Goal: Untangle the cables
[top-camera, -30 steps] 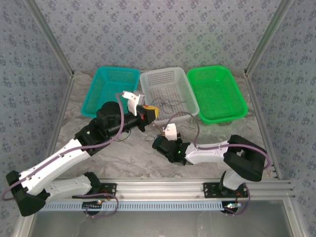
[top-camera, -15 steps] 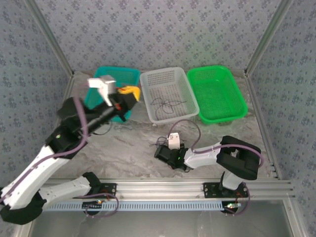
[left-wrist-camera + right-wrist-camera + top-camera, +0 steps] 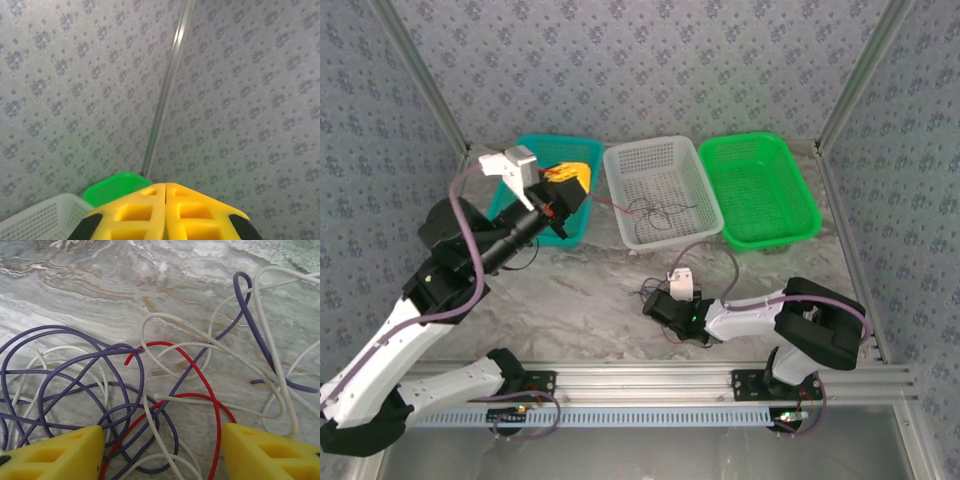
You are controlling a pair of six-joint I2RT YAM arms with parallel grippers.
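Right pincer (image 3: 162, 452) hovered, jaws apart, over tangled red, purple, white cables (image 3: 165, 343) on the counter (image 3: 75, 285), left pincer (image 3: 165, 202) was raised, fingers pressed together.

- A teal basket (image 3: 560, 139), a white basket (image 3: 655, 143) and a green basket (image 3: 745, 138) are set side by side in a row at the far edge of the table, with the white one placed between the other two.
- The table (image 3: 580, 300) is finished in a grey marbled surface streaked with brownish veins.
- The walls (image 3: 640, 70) are covered in a grey-blue pattern of small flowers.
- A slanted metal post is fixed at each back corner, one at the left (image 3: 420, 75) and one at the right (image 3: 860, 75).
- A grooved metal rail (image 3: 650, 378) is laid across the near edge.
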